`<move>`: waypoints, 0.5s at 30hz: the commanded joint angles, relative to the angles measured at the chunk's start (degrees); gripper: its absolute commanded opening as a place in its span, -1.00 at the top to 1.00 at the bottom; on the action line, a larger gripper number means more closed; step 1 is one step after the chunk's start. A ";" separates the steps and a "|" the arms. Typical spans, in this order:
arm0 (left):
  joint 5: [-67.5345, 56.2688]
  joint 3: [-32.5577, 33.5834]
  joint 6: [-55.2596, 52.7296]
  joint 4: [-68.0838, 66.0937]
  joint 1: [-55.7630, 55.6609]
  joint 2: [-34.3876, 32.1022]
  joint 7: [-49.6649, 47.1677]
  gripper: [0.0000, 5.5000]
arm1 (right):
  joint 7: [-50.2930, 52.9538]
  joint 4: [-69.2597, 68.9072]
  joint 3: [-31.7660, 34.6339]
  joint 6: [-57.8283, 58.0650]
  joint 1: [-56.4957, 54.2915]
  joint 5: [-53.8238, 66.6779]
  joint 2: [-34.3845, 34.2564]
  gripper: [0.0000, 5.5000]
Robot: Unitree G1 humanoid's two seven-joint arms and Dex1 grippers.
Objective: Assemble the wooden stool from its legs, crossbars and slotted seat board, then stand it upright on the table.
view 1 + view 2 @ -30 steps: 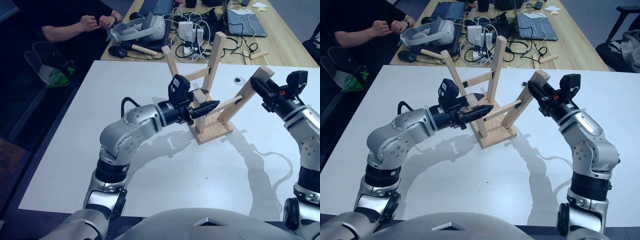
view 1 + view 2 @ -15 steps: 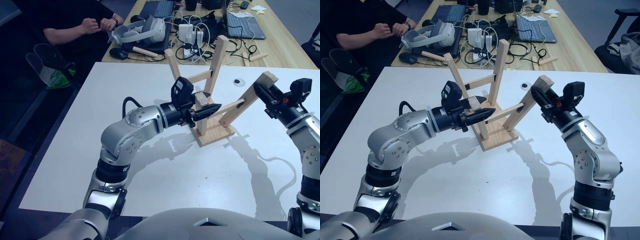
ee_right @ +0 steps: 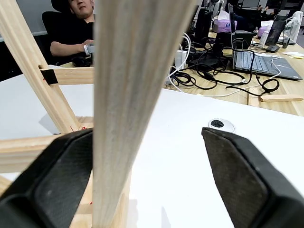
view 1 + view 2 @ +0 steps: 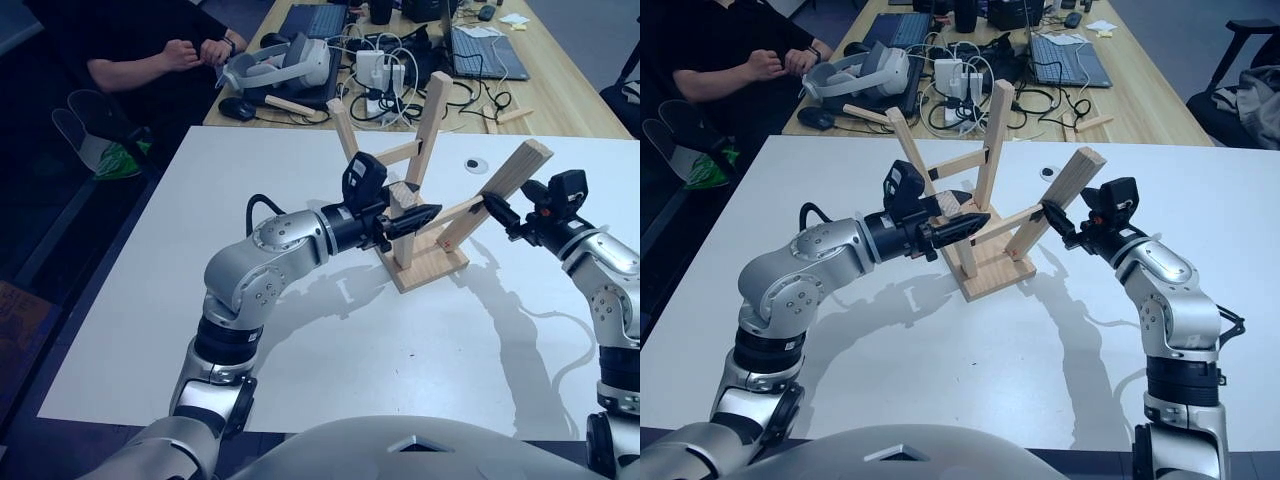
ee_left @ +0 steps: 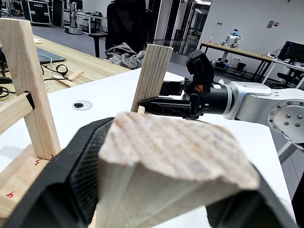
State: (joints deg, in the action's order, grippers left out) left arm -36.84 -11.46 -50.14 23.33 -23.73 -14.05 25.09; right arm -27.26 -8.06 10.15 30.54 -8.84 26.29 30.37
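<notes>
Left end effector (image 4: 422,214) clamps pale square-section wooden leg (image 4: 400,192); right end effector (image 4: 492,205) gapes wide around leaning wooden leg (image 4: 522,168). Ungripped, it may topple.

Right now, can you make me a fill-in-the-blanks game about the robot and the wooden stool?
1. The stool stands upside ____ on the white table.
2. The left gripper is shut on one wooden ____.
3. The right gripper has its fingers ____, with the slanted leg between them.
Missing words: down; leg; open.
</notes>
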 commanded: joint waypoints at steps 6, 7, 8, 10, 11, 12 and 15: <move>0.45 -0.20 -0.93 -1.86 2.05 -0.22 0.39 0.10 | 2.10 -2.41 1.91 -8.61 -2.65 -3.51 -2.87 -0.40; 0.50 -0.25 -0.77 -2.03 2.01 -0.17 0.41 0.10 | 1.60 -2.45 -1.00 -11.93 -2.10 -8.32 -0.99 -0.40; 0.55 -0.34 -0.64 -2.14 1.96 -0.09 0.43 0.10 | 1.12 -2.09 -3.63 -14.97 -1.53 -12.88 0.64 -0.40; 0.61 -0.45 -0.52 -2.26 1.92 0.05 0.49 0.10 | 0.33 -0.94 -6.52 -18.50 -0.73 -17.98 2.28 -0.40; 0.61 -0.46 -0.46 -2.32 1.92 0.13 0.51 0.10 | 0.16 -0.06 -7.42 -19.77 -0.16 -19.85 2.83 -0.40; 0.61 -0.45 -0.42 -2.36 1.93 0.18 0.50 0.10 | 0.07 0.55 -7.84 -20.62 0.21 -20.94 3.08 -0.40; 0.87 -0.43 -0.22 -2.44 2.06 0.10 0.30 0.10 | -1.43 1.32 -8.05 -17.71 0.53 -19.98 2.97 -0.40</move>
State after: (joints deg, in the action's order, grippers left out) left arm -36.53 -11.13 -48.23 22.46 -23.52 -13.58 25.48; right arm -26.81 -8.11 3.31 8.50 -9.43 6.25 32.69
